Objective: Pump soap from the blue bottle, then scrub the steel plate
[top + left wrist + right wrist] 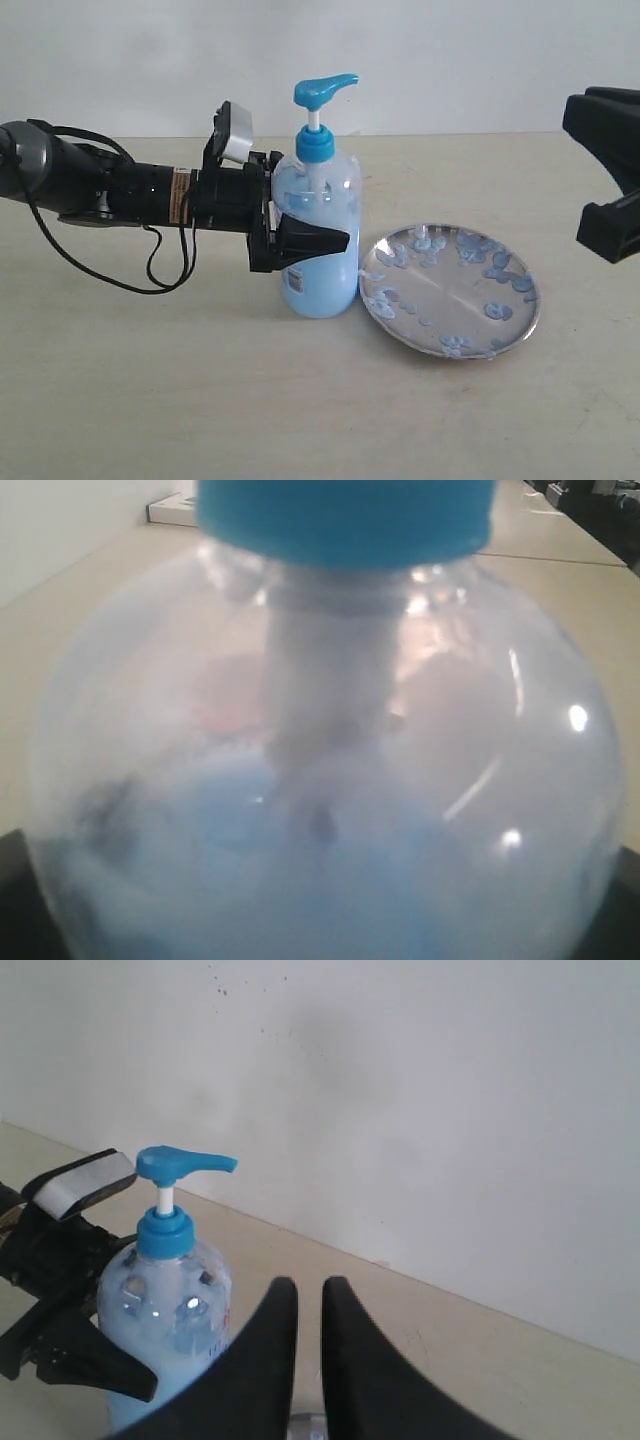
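Beige tabletop is running back to a plain white wall. Left gripper is clamping the blue bottle around its middle. The bottle is standing upright mid-table, with the steel plate lying just beside it. Right gripper is hovering off the table, fingers nearly together, holding nothing. Blobs of soap are sitting across the plate.
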